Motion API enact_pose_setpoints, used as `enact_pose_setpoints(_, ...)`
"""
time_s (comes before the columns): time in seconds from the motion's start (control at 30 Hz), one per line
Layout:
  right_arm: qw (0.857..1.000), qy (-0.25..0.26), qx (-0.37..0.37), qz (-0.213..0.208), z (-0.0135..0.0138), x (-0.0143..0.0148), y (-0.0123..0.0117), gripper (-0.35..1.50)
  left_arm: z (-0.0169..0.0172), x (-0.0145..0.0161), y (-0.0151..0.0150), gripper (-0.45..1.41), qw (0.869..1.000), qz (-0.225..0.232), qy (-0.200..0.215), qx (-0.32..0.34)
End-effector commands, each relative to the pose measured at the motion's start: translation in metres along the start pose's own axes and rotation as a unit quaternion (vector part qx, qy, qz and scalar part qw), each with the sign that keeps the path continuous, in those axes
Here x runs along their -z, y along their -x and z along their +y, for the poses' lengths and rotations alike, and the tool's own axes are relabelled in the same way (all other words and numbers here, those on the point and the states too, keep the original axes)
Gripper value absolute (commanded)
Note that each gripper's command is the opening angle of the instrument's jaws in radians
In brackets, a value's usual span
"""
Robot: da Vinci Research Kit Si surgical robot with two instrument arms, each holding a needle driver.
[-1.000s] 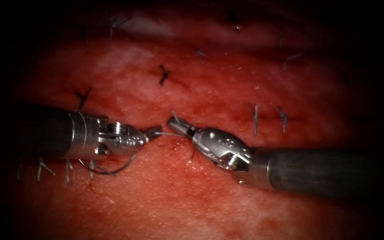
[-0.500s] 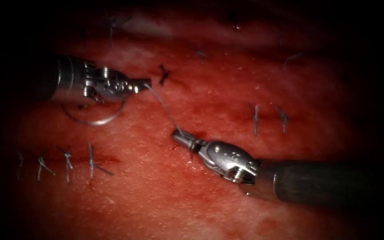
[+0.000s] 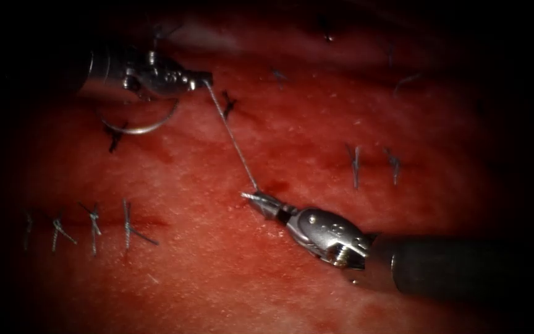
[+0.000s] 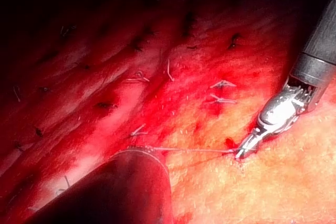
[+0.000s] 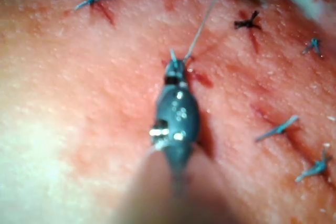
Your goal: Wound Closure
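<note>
Steel glints at the far left of the endoscope view, where the left end effector (image 3: 202, 78) is clamped on the thread (image 3: 233, 142) right at its tip, high above the row of finished stitches (image 3: 94, 226). Just below that tool the curved needle (image 3: 143, 127) hangs free of the tissue (image 3: 217, 272), held by neither tool and trailing on the thread. From the left tool the thread runs taut, down and to the right, to the small dark cut (image 3: 274, 185) near the middle, where it enters the tissue. There the right end effector (image 3: 256, 198) is closed on a short thread tail at the cut; the right wrist view shows its tips (image 5: 176, 66) pinched together at that spot. The main risk, as I judge it, is tension: with the strand this tight, more pull could tear it through the soft cut edge, drag the tail from the right jaws, or snap the thread.
</note>
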Motion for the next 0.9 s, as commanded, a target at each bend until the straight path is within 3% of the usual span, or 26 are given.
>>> enact_pose_setpoints(0.03,1.000,-0.003,0.000,0.000,-0.0005,0.0001,0.0005,-0.35,-0.0003,-0.0009,-0.0004,-0.45,1.000,0.002,-0.002,0.000)
enact_pose_setpoints(0.5,0.999,-0.028,0.038,-0.006,-0.0027,0.0034,0.0010,-0.35,-0.0012,-0.0023,0.0004,-0.45,1.000,0.002,-0.010,-0.002)
enact_pose_setpoints(0.9,0.993,-0.062,0.093,0.034,-0.0045,0.0045,0.0013,-0.35,-0.0038,-0.0032,0.0007,-0.45,0.999,0.000,-0.032,0.009)
